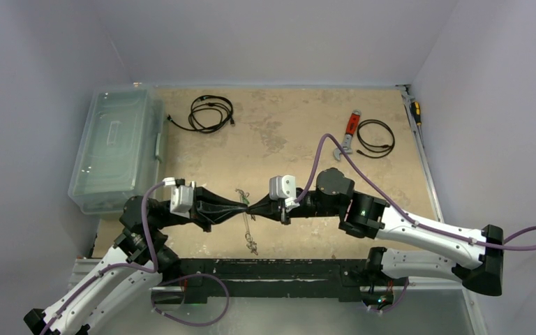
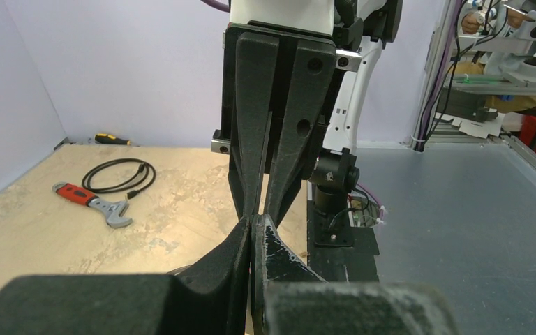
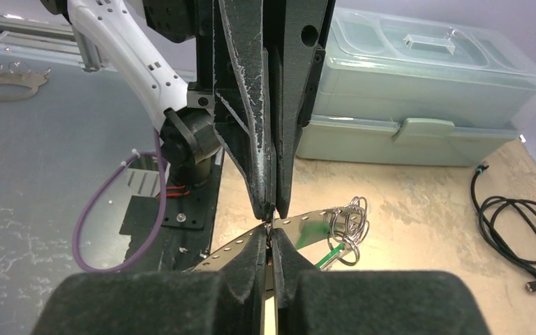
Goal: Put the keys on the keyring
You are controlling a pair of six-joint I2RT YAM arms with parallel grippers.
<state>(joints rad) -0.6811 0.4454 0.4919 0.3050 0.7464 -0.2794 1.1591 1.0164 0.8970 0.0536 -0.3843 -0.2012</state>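
Left gripper (image 2: 252, 227) and right gripper (image 3: 271, 239) pinch the keyring (image 3: 292, 224) tip-to-tip.

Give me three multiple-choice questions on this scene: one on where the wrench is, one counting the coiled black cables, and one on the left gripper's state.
1. Where on the table is the red-handled wrench?
A near left corner
B far side, right of centre
C dead centre
2. How many coiled black cables lie there?
A one
B two
C four
3. The left gripper is:
A wide open
B out of view
C shut
Answers:
1. B, it lies beside the right-hand cable.
2. B, the left-hand cable is the only other.
3. C, its fingers press together.
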